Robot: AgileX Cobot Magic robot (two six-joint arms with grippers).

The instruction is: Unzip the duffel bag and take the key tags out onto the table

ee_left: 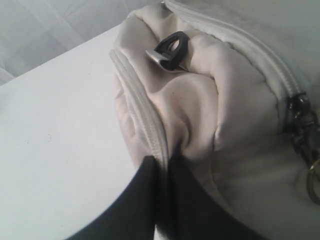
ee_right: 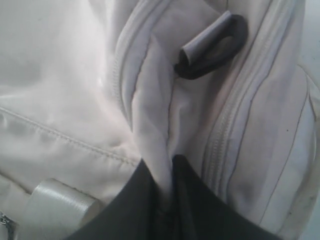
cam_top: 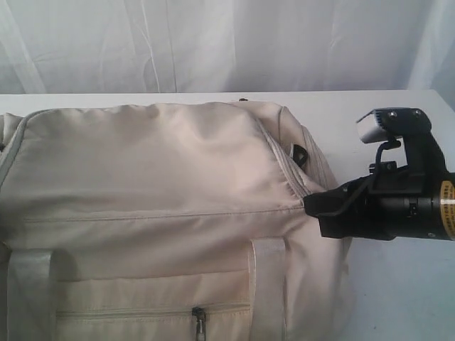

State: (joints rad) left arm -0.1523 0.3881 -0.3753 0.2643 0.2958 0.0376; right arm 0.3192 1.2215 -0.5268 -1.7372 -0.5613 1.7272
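Duffel bag [cam_top: 142, 185] fills the left and centre of the exterior frame, lying on the white table [cam_top: 398, 298]. Right gripper [cam_top: 311, 206] is at the bag's right end, centre-right of frame, jaws closed on a pinched fold of fabric beside the zipper line. Left gripper [ee_left: 162, 164], seen only from its wrist, likewise clamps a ridge of cloth along a zipper seam. Fabric is cream and smooth, with a slight sheen and soft creases. Black plastic D-ring [cam_top: 298, 153] sits on a cloth loop near the right gripper. Pale ribbed webbing handle [cam_top: 269, 284] at lower centre. Dark metal clip [ee_left: 303, 125], possibly a zipper pull; blurred.
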